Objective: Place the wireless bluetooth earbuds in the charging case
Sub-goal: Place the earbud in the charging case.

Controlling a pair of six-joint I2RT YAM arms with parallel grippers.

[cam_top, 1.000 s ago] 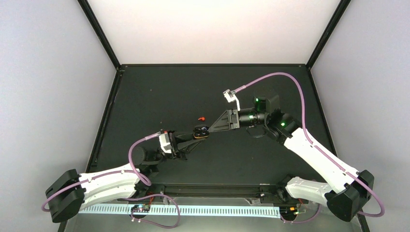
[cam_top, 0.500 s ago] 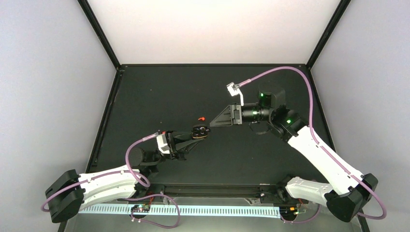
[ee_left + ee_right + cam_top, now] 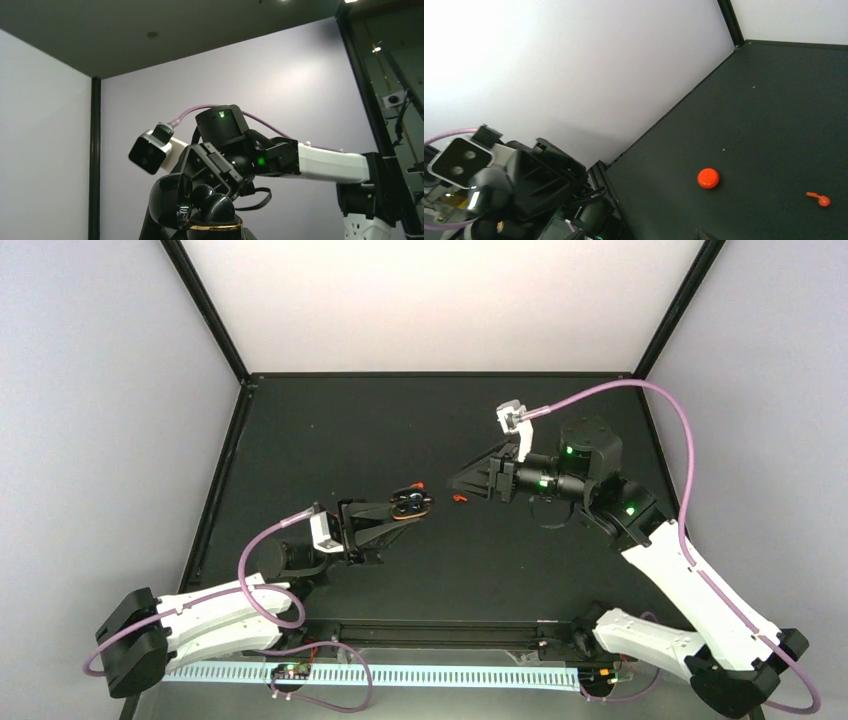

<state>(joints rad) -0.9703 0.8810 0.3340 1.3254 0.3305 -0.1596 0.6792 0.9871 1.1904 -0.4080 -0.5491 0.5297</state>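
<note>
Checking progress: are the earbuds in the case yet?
In: one earbud and the other earbud sit in the charging case.

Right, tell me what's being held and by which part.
Left claw grips the open case by its sides; right claw seems empty.

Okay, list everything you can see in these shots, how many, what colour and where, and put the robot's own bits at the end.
charging case: one, dark inside with an orange rim, open, held mid-table
earbuds: two, black, seated in the case
small objects: red-orange, loose on the table; one just behind the case, another between the case and the right gripper
table: one, black, enclosed by pale walls
cables: two, purple, one looping along each arm
left gripper: one, black, shut on the charging case
right gripper: one, black, pointing toward the case, nothing visible in it; open or shut unclear
</note>
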